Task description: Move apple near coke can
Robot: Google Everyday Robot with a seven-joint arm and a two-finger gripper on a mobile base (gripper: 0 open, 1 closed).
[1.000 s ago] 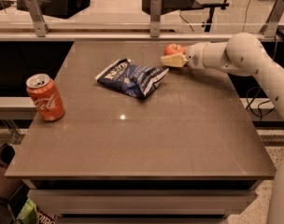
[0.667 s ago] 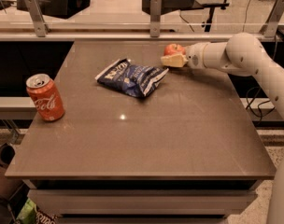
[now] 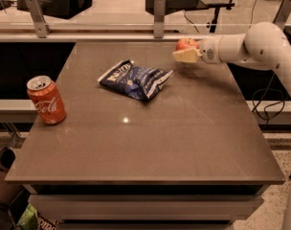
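The apple [image 3: 185, 44], small, round and red-orange, is at the table's far right, held between the cream fingers [image 3: 187, 55] of my gripper [image 3: 186, 51]. The gripper is shut on the apple and holds it a little above the tabletop. The white arm [image 3: 251, 47] reaches in from the right. The coke can [image 3: 46, 100], red-orange with white script and a silver top, stands upright near the table's left edge, far from the apple.
A dark blue chip bag [image 3: 135, 78] lies on the brown table [image 3: 150, 143] between the apple and the can. Metal posts [image 3: 159, 14] and a rail run behind the far edge. The table's right edge is under the arm.
The gripper with the apple has risen slightly off the tabletop and shifted a little to the right. The can and the bag have not moved.
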